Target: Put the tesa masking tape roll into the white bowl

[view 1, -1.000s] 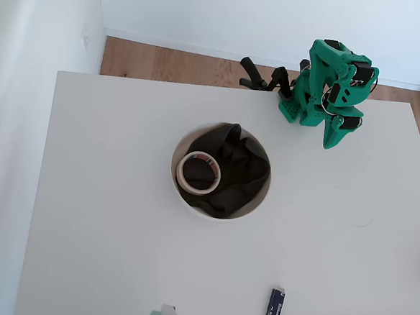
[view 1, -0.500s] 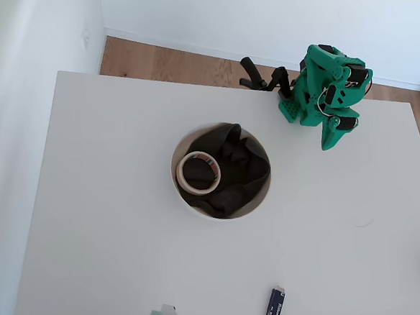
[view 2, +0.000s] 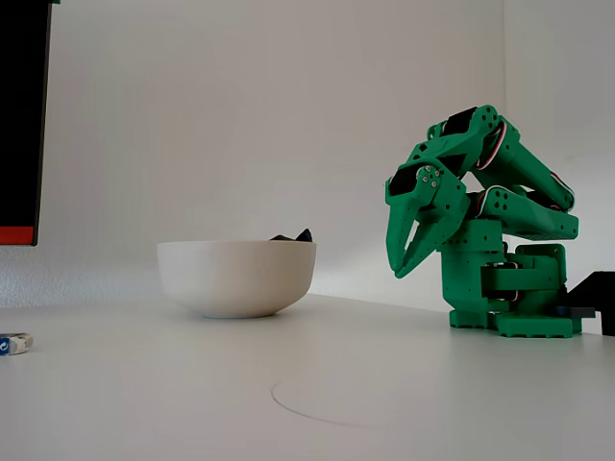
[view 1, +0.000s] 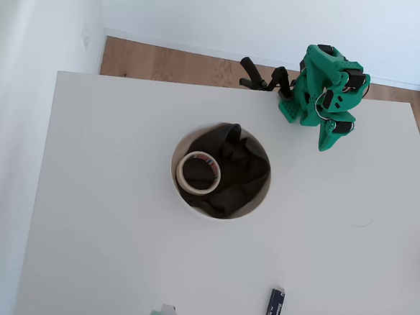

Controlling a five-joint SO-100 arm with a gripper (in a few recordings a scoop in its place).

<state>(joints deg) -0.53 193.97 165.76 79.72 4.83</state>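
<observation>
Down at the bottom edge of the overhead view lies a small blue-and-white thing on the white table. In the middle of that picture sits the white bowl with a black cloth inside. The tesa masking tape roll lies flat on the cloth, in the left part of the bowl. At the upper right the green arm is folded up over its base, well apart from the bowl. In the fixed view the gripper points down with nothing in it. Its fingers are spread a little at the tips.
</observation>
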